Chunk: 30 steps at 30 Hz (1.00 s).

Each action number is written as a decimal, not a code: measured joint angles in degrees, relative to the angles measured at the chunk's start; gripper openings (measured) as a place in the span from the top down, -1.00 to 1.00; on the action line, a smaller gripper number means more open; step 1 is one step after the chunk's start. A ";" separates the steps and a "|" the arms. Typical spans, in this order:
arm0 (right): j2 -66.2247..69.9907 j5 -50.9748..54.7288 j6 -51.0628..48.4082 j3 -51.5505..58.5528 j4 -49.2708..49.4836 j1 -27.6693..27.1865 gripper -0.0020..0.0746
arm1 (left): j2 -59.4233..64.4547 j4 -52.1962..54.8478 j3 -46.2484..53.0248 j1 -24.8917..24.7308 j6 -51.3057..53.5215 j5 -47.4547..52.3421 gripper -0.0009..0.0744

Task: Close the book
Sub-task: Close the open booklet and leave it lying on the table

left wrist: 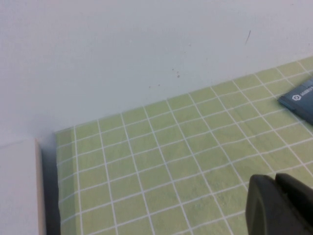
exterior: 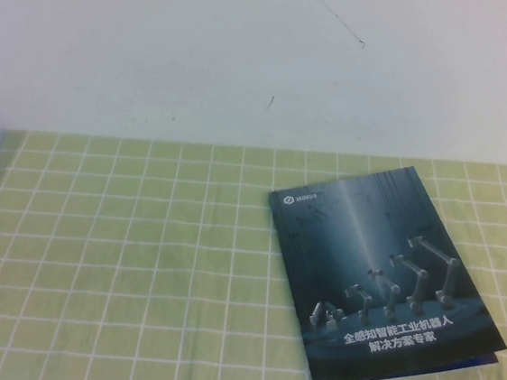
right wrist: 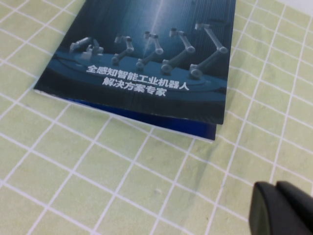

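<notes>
Book (exterior: 380, 276): found closed on counter (exterior: 119, 258), near right end effector (right wrist: 277, 190), far from left end effector (left wrist: 277, 185); both pressed together. Judged done.

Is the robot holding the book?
No, nothing is held. The book lies closed on the checked cloth. The left gripper hangs over bare cloth, the right gripper beside the book, both shut and empty.
</notes>
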 joint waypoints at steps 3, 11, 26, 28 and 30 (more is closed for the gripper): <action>0.00 0.00 0.00 0.00 0.00 0.00 0.95 | -1.05 -0.25 1.19 0.20 0.00 -0.82 0.98; 0.00 0.14 0.00 0.00 0.00 0.00 0.95 | -16.74 -13.86 11.07 12.66 13.34 -1.35 0.98; 0.00 0.25 0.00 0.00 0.36 0.00 0.95 | -26.77 -24.15 29.04 24.37 18.68 -3.92 0.98; 0.00 0.25 0.00 0.00 0.36 0.00 0.95 | -26.77 -24.18 29.04 24.37 18.36 -4.49 0.98; 0.00 0.25 0.00 0.00 0.36 0.00 0.95 | -26.77 -24.18 29.04 24.37 18.38 -4.47 0.98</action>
